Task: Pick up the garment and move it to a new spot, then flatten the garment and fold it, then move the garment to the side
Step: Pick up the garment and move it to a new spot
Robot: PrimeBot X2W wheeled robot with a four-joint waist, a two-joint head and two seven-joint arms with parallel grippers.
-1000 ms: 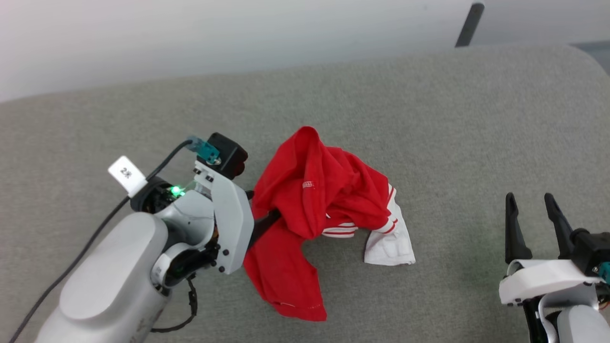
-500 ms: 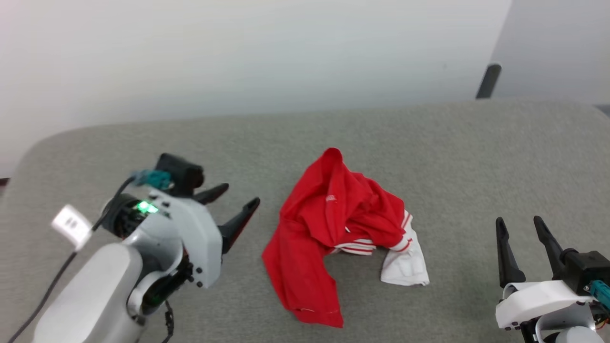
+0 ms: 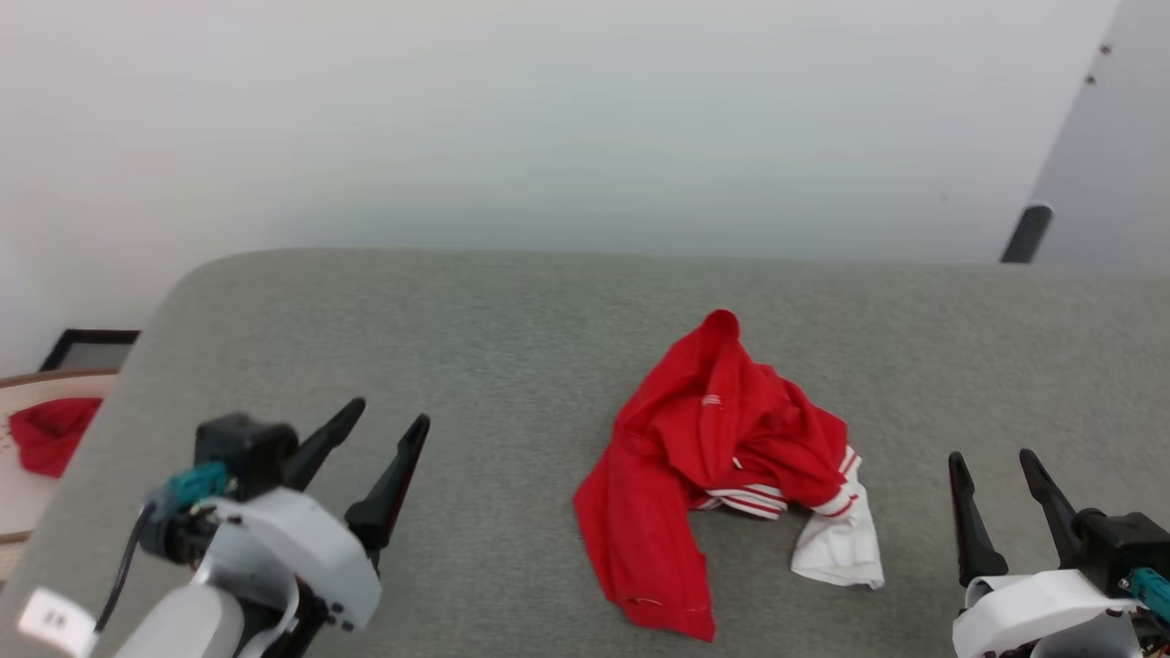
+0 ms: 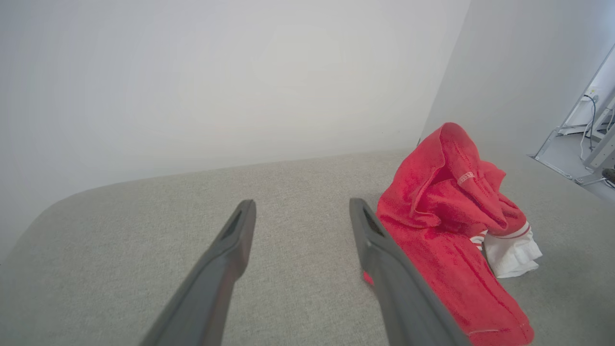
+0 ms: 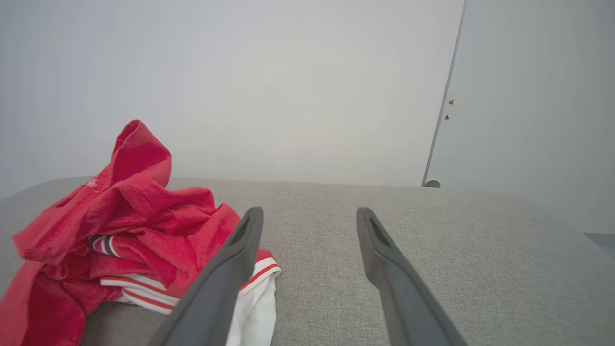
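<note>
Where the head view starts, at its far left edge, a small red cloth (image 3: 47, 434) lies off the grey cushion (image 3: 512, 347).

Lower left: my left claw (image 3: 390, 411), fingers spread, nothing between them, over bare cushion, well apart from the shirt (image 3: 722, 448).

Centre-right: the shirt is a crumpled red heap resting on the cushion. One peak stands up. Striped trim and a white sleeve (image 3: 836, 553) spill toward the lower right.

Lower right: my right claw (image 3: 991, 456), fingers spread, empty, near the sleeve, not touching.

Left wrist view: shirt at frame right. Right wrist view: shirt at lower left.
</note>
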